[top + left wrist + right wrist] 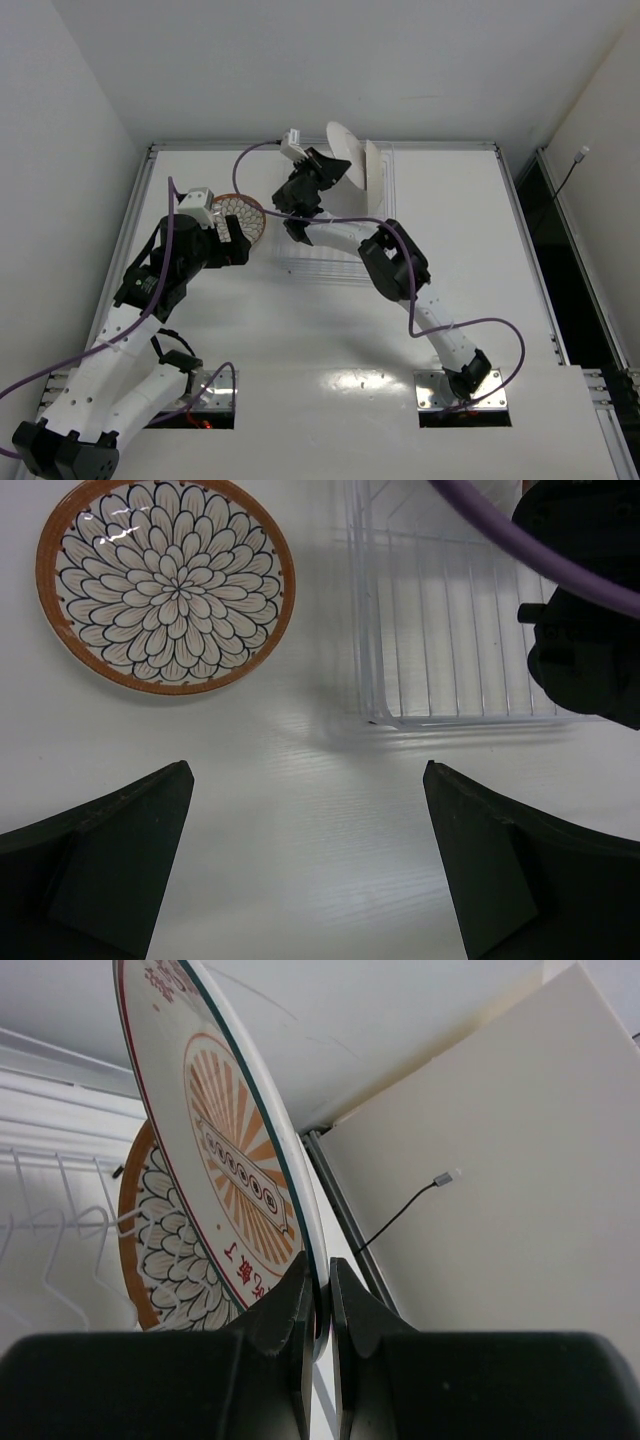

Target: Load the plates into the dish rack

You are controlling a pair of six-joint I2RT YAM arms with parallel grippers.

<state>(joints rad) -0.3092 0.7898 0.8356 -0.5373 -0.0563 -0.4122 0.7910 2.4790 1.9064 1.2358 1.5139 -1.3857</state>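
My right gripper (pixel 333 168) is shut on the rim of the sunburst plate (pixel 345 148) and holds it on edge above the far end of the clear dish rack (pixel 320 262). In the right wrist view the fingers (pixel 318 1295) pinch the sunburst plate (pixel 235 1160). A lattice plate (pixel 165 1255) stands upright behind it among the rack wires (pixel 50 1225); it also shows in the top view (pixel 372 175). The other lattice plate (pixel 165 585) lies flat on the table left of the rack (pixel 450 630). My left gripper (pixel 308 770) is open and empty, hovering near this plate (pixel 243 213).
The right arm (pixel 590 600) reaches over the rack. White walls enclose the table on the left, back and right. A cable (pixel 400 1215) hangs on the right wall. Purple cables (pixel 450 325) trail from both arms.
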